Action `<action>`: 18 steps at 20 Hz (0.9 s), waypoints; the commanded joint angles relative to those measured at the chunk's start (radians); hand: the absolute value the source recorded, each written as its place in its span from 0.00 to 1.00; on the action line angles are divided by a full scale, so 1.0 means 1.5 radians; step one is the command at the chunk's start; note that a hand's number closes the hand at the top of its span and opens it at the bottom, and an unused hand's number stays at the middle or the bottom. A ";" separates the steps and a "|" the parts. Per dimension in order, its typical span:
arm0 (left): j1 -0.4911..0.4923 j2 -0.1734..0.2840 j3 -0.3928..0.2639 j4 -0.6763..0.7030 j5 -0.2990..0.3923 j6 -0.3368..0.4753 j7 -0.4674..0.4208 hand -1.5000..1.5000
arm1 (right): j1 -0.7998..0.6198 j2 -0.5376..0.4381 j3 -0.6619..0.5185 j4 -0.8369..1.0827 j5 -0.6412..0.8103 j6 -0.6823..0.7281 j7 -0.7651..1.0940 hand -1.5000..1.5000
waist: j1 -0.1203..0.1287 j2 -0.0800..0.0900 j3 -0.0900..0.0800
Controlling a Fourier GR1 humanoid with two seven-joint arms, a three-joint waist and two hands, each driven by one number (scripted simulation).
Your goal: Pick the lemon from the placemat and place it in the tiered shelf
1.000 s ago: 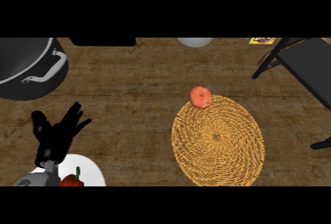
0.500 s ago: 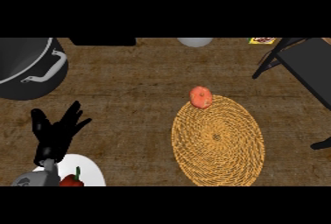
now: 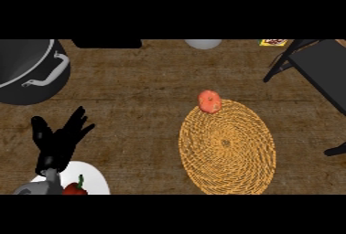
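- Head view, steep look down on wooden counter [image 3: 142, 91].
- Lemon [image 3: 209, 101]: orange-red fruit at far edge of woven round placemat [image 3: 227, 146], resting on its rim; nothing touching it.
- Placemat: straw-coloured, right of centre, lying flat; lemon is the only thing on it.
- Tiered shelf [image 3: 317, 68]: dark frame w/ slanted legs, upper right corner, well apart from lemon; only part shows, its tiers cannot be made out.
- Left hand [image 3: 59, 139]: black, lower left, fingers straight and spread, pointing up-view; holds nothing, resting over counter near plate, well apart from lemon.
- Right hand: not seen in this view.
- White plate [image 3: 94, 180]: bottom left, partly under left forearm; red pepper [image 3: 74, 188] w/ green stem on it.
- Dark pot [image 3: 27, 68] w/ grey handle: upper left, cut by frame edge.
- Pale round object [image 3: 203, 43] at top centre and small yellow packet [image 3: 273, 42] at top right: too small to identify.
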State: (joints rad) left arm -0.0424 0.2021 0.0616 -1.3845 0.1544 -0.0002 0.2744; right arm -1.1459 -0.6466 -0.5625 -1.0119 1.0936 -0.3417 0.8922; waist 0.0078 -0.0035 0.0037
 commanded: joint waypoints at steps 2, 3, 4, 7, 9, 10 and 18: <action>-0.002 -0.019 -0.004 0.025 -0.014 0.023 0.008 0.50 | 0.042 0.025 -0.025 -0.066 -0.026 -0.109 -0.008 0.00 | -0.005 0.003 -0.002; -0.003 -0.009 -0.005 0.023 -0.008 0.003 0.006 0.50 | 0.030 -0.002 -0.022 -0.082 -0.001 -0.094 0.024 0.00 | -0.008 0.002 -0.003; 0.029 -0.021 -0.017 -0.005 -0.018 0.015 0.001 0.50 | 0.039 -0.004 -0.015 -0.101 0.026 -0.098 0.046 0.00 | -0.005 0.000 -0.003; 0.014 -0.002 0.010 0.031 -0.011 0.003 -0.018 0.50 | 0.038 -0.070 -0.035 -0.114 0.053 -0.065 0.070 0.00 | -0.012 0.001 -0.003; -0.003 0.002 0.011 0.020 -0.005 0.003 0.013 0.50 | 0.055 -0.083 -0.043 -0.145 0.076 -0.052 0.097 0.00 | -0.013 0.000 -0.003; -0.011 0.003 0.009 0.022 -0.013 0.014 0.028 0.50 | 0.059 -0.070 -0.041 -0.183 0.094 -0.062 0.122 0.00 | -0.015 0.000 -0.003; 0.023 -0.012 0.010 0.025 -0.015 0.013 -0.003 0.50 | 0.171 -0.056 -0.136 -0.488 0.053 0.078 0.178 0.00 | -0.030 -0.006 -0.003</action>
State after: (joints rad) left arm -0.0193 0.1983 0.0814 -1.3951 0.1421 0.0175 0.2857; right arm -0.9336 -0.7309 -0.7267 -1.5453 1.2007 -0.3494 1.0507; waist -0.0248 -0.0137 0.0031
